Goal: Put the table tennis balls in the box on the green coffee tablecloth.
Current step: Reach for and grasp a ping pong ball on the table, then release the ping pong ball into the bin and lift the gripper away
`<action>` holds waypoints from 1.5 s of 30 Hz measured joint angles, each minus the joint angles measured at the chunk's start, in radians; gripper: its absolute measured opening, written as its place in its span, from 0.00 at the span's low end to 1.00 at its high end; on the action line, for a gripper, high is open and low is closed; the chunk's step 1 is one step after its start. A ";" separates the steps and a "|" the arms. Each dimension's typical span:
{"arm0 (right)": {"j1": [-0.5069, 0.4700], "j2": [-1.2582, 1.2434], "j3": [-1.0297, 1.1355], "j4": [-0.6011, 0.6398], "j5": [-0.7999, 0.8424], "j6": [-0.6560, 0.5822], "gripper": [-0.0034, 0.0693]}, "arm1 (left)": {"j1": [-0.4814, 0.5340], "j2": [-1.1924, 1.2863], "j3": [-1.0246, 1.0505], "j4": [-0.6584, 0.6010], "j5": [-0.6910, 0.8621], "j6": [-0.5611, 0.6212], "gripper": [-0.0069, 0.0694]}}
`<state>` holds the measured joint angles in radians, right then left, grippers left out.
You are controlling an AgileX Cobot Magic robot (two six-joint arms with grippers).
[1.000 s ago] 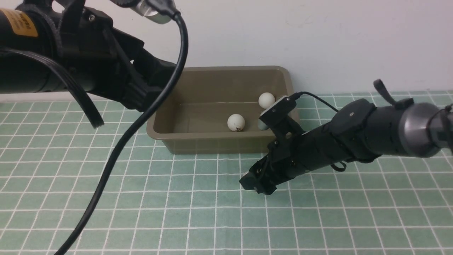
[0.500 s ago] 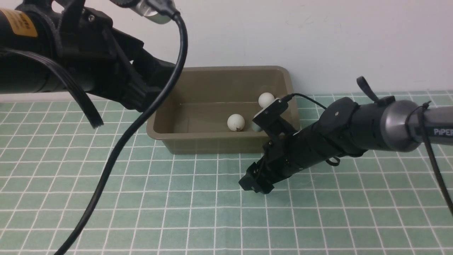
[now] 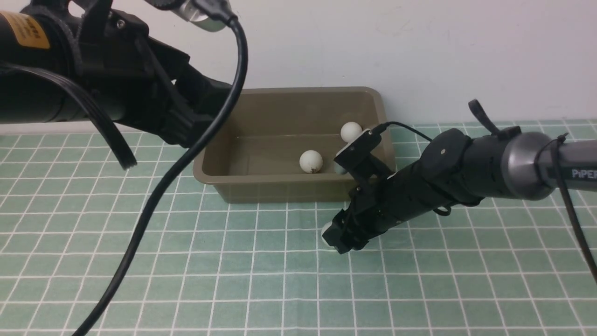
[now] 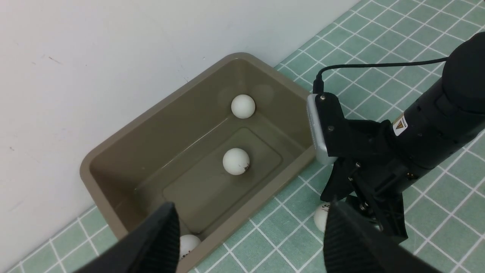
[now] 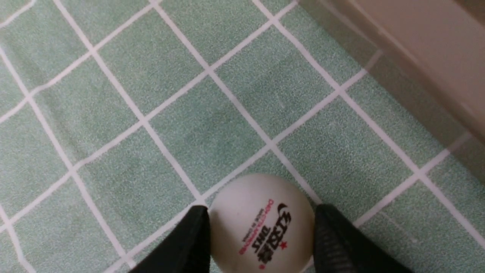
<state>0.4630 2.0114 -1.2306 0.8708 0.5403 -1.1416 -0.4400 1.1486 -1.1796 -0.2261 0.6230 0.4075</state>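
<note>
Right gripper has barely moved since the earlier frame, and its jaws have drawn in. A sliver of white now shows at the tip.

- Right gripper: fingers clenched on the loose ball, one pad on each side, logo up. The ball sits on the green coffee tablecloth, just in front of the box's near wall, toward its right end.
- Left gripper: fingers spread, holding nothing, hanging over the box's left end.
- Box: stands at the far edge of the cloth, against the wall. It holds three balls: one mid-floor, one by the far right corner, and one in the near left corner, half hidden by a left finger. No fifth ball in any view.

Risks, as I judge them:
- The grip is right at the fingertips on a smooth round shell, so the ball may squirt out on the lift.
- The flared rim is close and could clip the wrist or fingers on the way over.
- A high release could bounce the ball back out.
- Both arms crowd the box and may collide.
</note>
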 joint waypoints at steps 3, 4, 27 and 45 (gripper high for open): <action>0.000 -0.003 0.000 0.000 0.000 0.000 0.49 | 0.000 0.000 0.000 0.001 0.000 0.000 0.69; 0.000 -0.006 0.000 -0.001 0.000 0.000 0.49 | 0.000 0.000 0.000 0.002 0.000 0.000 0.69; -0.073 -0.076 -0.391 -0.009 0.151 0.193 0.49 | 0.000 0.000 0.000 0.024 0.035 -0.011 0.69; -0.113 0.259 -0.732 -0.021 0.323 0.222 0.66 | 0.000 0.000 0.000 0.024 0.035 -0.012 0.69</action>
<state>0.3499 2.2701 -1.9625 0.8495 0.8633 -0.9200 -0.4400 1.1486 -1.1796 -0.2022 0.6585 0.3959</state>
